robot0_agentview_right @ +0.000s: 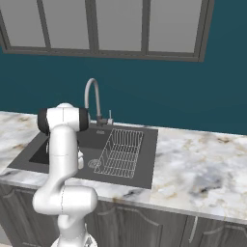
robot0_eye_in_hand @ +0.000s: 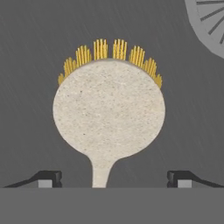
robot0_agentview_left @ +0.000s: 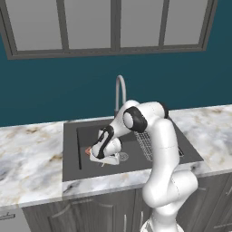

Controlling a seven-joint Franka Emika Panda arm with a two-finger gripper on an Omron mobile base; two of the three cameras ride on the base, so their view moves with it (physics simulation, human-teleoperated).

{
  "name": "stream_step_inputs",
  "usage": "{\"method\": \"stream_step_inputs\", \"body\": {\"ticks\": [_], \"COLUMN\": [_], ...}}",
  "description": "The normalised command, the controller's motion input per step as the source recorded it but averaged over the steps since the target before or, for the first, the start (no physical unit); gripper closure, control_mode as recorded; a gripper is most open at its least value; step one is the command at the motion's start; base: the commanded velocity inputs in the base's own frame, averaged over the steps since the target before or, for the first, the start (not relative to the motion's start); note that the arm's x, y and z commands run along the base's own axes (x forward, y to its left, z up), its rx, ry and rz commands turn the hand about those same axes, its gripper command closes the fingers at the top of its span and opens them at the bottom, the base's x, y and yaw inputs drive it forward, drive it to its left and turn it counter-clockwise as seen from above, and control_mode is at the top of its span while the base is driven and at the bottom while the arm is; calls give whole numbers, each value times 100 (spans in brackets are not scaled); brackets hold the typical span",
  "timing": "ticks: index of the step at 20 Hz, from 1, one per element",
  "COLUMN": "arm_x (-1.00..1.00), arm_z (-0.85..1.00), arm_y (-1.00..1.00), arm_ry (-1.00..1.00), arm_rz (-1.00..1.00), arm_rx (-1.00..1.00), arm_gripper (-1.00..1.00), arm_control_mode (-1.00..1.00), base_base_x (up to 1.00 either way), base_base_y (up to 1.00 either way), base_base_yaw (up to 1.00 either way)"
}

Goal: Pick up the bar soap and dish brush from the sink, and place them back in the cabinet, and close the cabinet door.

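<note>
Two dark fingertips (robot0_eye_in_hand: pixel 48 178) of the end effector (robot0_eye_in_hand: pixel 114 179) poke up at the bottom of the hand view, far apart from each other. They are wide open and hold nothing. Between them runs the thin pale handle of the dish brush (robot0_eye_in_hand: pixel 108 111). Its round cream head sits in the middle of the frame, with short yellow bristles sticking out along its top edge. The brush lies flat on the dark grey floor of the sink (robot0_eye_in_hand: pixel 26 52). A piece of the round metal drain (robot0_eye_in_hand: pixel 210 22) shows in the upper right corner.

From the left base view, the white arm bends down into the sink (robot0_agentview_left: pixel 70 154) at the middle of the frame. A bit of the orange-red bar soap (robot0_agentview_left: pixel 88 150) peeks out just left of the hand. The wire dish rack (robot0_agentview_left: pixel 144 142) is right of the hand, partly behind the arm. The curved silver faucet (robot0_agentview_left: pixel 119 93) stands behind the basin. The marble worktop (robot0_agentview_left: pixel 27 154) runs on both sides.
</note>
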Motion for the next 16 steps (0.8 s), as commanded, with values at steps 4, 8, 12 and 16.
{"method": "stream_step_inputs", "body": {"ticks": [4,8,12,16], "arm_x": [0,0,0,0], "arm_z": [0,0,0,0], "arm_y": [0,0,0,0], "arm_ry": [0,0,0,0], "arm_rz": [0,0,0,0], "arm_rx": [0,0,0,0], "arm_gripper": [-100,-100,-100,100], "arm_control_mode": [-100,-100,-100,-100], "base_base_x": [0,0,0,0], "base_base_y": [0,0,0,0], "base_base_yaw": [0,0,0,0]}}
